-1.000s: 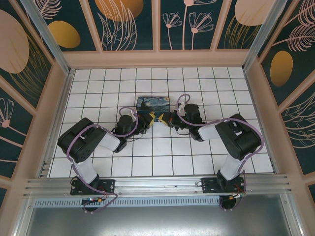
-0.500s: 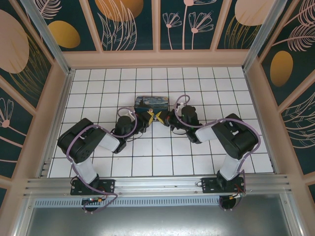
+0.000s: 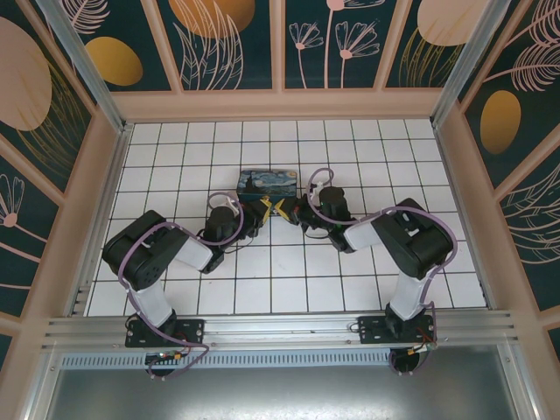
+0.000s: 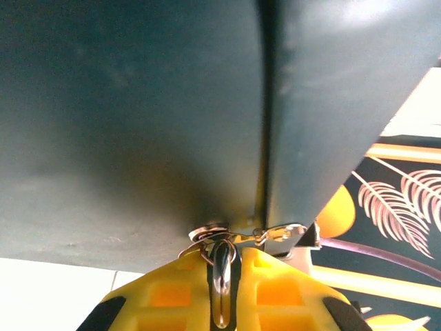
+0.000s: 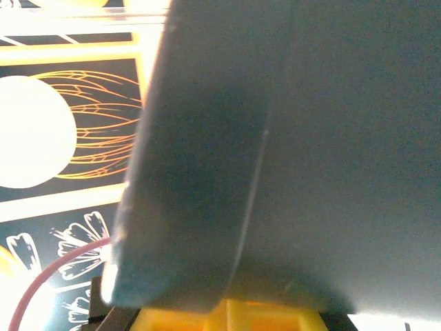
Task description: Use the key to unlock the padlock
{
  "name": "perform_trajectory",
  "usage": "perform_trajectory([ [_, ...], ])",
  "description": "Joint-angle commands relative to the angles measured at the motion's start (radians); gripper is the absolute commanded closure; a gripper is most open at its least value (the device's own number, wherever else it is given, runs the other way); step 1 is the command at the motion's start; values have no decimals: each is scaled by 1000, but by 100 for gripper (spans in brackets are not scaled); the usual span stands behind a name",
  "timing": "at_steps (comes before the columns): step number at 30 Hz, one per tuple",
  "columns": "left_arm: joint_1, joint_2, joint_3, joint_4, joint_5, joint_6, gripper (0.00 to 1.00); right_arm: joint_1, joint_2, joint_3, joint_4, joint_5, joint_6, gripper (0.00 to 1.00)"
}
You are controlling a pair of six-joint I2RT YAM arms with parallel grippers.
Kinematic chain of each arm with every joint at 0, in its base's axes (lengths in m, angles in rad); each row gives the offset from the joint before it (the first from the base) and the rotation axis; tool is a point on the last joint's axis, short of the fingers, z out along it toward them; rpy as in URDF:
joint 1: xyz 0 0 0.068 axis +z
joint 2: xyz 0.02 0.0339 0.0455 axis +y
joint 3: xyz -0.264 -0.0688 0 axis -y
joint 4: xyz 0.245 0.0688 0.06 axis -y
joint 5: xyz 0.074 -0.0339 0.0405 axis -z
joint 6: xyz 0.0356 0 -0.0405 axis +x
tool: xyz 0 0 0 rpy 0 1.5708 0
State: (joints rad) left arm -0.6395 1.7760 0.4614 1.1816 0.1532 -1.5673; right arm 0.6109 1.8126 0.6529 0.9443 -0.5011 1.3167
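Beside the painted box [image 3: 269,183], the left gripper [image 3: 264,210] pinches a silvery metal loop [image 4: 222,272]; the right gripper [image 3: 287,210] nearby, closed.

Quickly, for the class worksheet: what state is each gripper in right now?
Left gripper: closed on a silvery metal piece by the painted box.
Right gripper: closed, by the box.

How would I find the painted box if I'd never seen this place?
Look at the white tiled floor, near its middle, where the left gripper and right gripper meet. The box lies just behind them. It alone is dark blue with yellow swirls painted on top.
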Motion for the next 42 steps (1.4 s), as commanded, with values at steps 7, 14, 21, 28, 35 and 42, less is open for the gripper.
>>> perform_trajectory([
  [7, -62, 71, 32, -49, 186, 87, 100, -13, -56, 44, -9, -16, -135, 69],
  [14, -60, 109, 54, -64, 164, 110, 100, -24, -192, -10, -237, -5, -280, 34],
  [21, -57, 99, 74, -129, 163, 158, 100, -22, -343, -42, -542, 88, -497, 29],
  [28, -57, 101, 94, -192, 172, 195, 100, 38, -380, 18, -775, 315, -766, 35],
  [35, -57, 100, 110, -229, 187, 215, 100, 168, -345, 39, -819, 543, -936, 48],
  [42, -56, 87, 120, -258, 195, 230, 100, 250, -285, 34, -781, 704, -1037, 54],
])
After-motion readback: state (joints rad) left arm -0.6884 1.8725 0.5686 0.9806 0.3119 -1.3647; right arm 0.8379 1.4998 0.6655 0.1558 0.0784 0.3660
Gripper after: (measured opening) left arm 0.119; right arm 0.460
